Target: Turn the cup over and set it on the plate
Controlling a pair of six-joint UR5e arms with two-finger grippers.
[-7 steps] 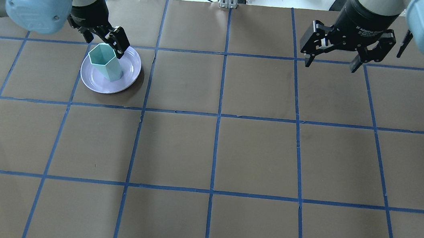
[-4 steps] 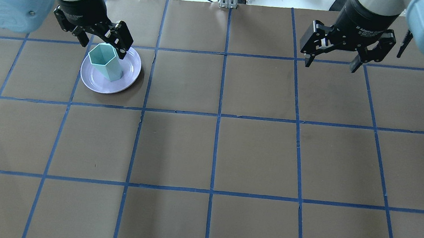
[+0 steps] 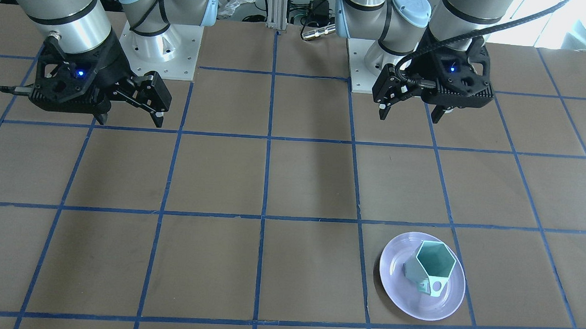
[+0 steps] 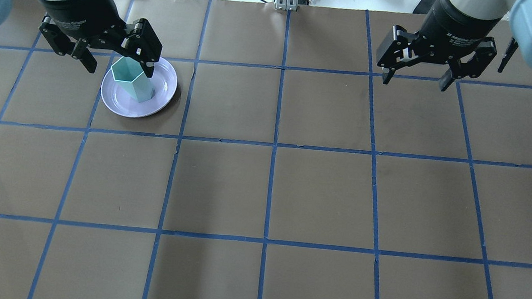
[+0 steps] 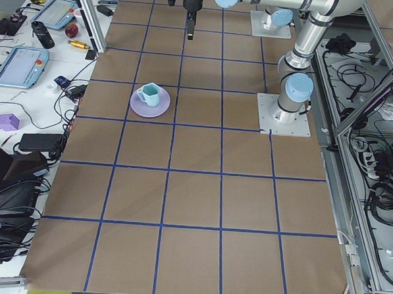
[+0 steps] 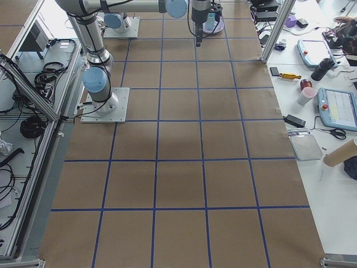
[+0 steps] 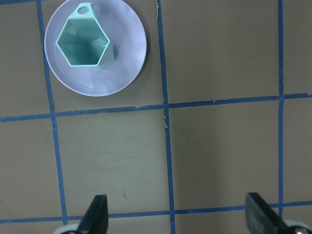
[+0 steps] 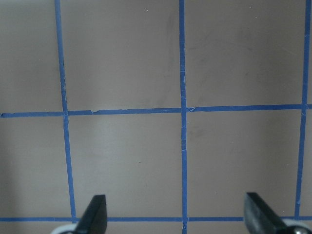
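One broad table point(image 4: 321, 197), brown paper ruled into squares with blue tape lines. Two UR5e arms over it, both raised off the surface.

Left gripper point(image 3: 409, 115): jaws spread wide, nothing between them. Front view puts it on the base side of the table, well apart from the plate. In the overhead view it overlaps the cup (camera angle only; the left wrist view shows the cup far from both fingertips point(image 7: 97, 214), with bare paper between them).

Right gripper point(image 4: 415, 79): jaws likewise wide and empty, over bare paper on the other half of the table. Its wrist view shows only tape lines and paper.

Plate point(image 3: 396, 283): round, pale lavender, glossy, lying flat inside one grid square on the robot's left side, toward the operators' edge.

Cup point(image 3: 432, 264): mint-green, hexagonal, standing upright on the plate with mouth up, darker teal interior visible. It sits within the rim, near the middle. Loop handle points toward the operators' side. Neither gripper touches it.
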